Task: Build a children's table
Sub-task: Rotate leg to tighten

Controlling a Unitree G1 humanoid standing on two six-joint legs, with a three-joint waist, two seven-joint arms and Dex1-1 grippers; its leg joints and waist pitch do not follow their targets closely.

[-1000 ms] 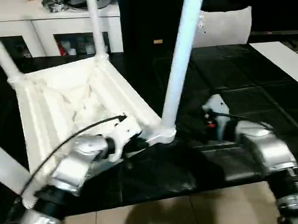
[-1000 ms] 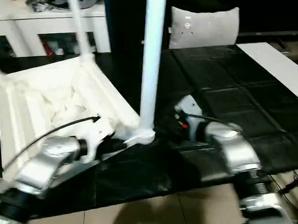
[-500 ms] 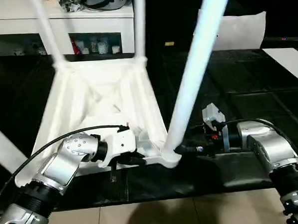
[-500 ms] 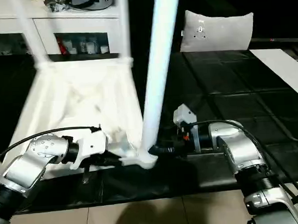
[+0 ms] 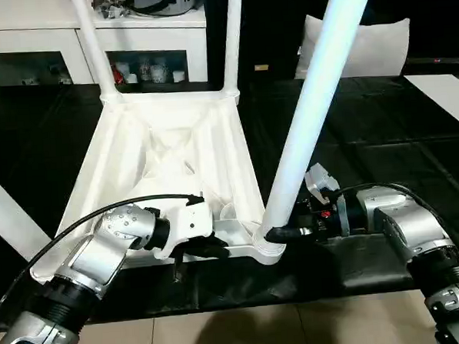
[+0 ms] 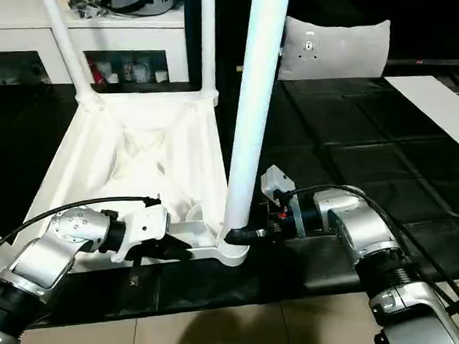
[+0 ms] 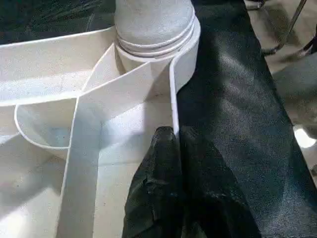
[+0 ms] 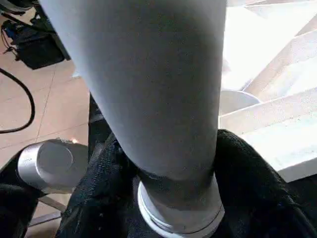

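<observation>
With the table (image 5: 175, 155) lying top-down on the black mat (image 5: 383, 156), my left gripper (image 7: 173, 144) pinches its near rim to steady it while my right gripper (image 5: 283, 233) clasps, apparently snugly, the near leg (image 5: 310, 98) at its socket.

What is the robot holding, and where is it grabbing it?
The left gripper pinches the tabletop by its near rim. The right gripper clasps the near leg at its base, just above the socket.
</observation>
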